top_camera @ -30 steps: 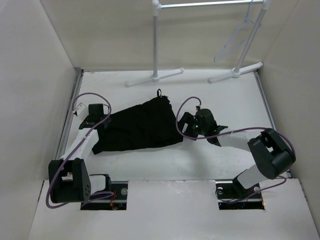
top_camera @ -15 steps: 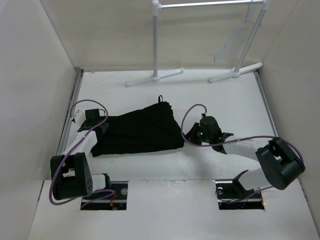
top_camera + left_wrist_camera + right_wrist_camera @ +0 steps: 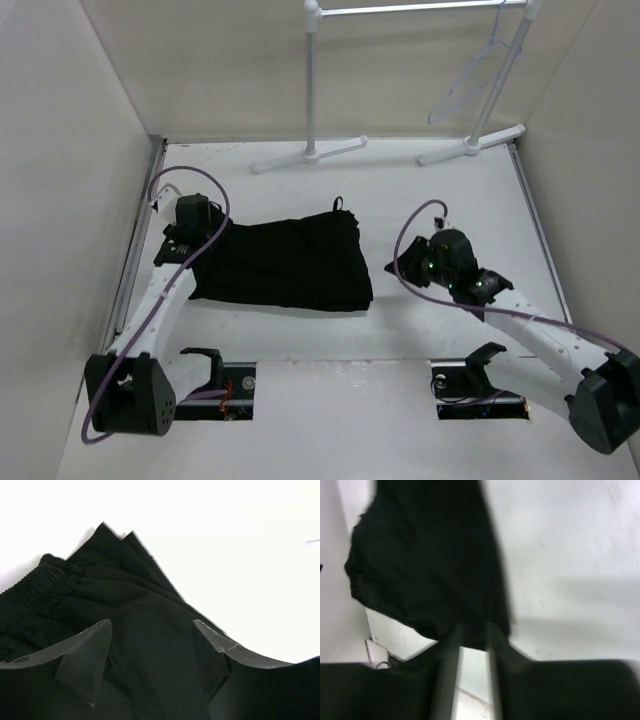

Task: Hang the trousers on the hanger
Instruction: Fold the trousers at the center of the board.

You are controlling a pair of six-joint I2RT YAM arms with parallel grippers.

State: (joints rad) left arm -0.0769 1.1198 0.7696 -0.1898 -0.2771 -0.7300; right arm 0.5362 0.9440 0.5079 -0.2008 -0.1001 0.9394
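Trousers (image 3: 285, 265): folded into a flat black bundle lying on the table (image 3: 450, 190), left of centre, long side running left to right.
Waistband (image 3: 35, 577): the gathered elastic edge shows in the left wrist view, to the left of the fingers.
Hanger (image 3: 468, 85): hooked on the top bar of the rack (image 3: 312, 90) at the far right, hanging against the right pole, well apart from the trousers.
Rack: stands at the far edge of the table, both feet on the surface.
Left gripper (image 3: 151, 640): at the left end of the trousers, directly over the cloth.
Left fingers (image 3: 85, 655): spread wide apart, with black fabric lying flat below and between them; nothing is clamped.
Right gripper (image 3: 408, 264): low over bare table, just to the right of the trousers' right edge, not touching them.
Right fingers (image 3: 390, 690): blurred in the wrist view, with a narrow gap between them through which pale table shows; the cloth edge lies just beyond the tips.
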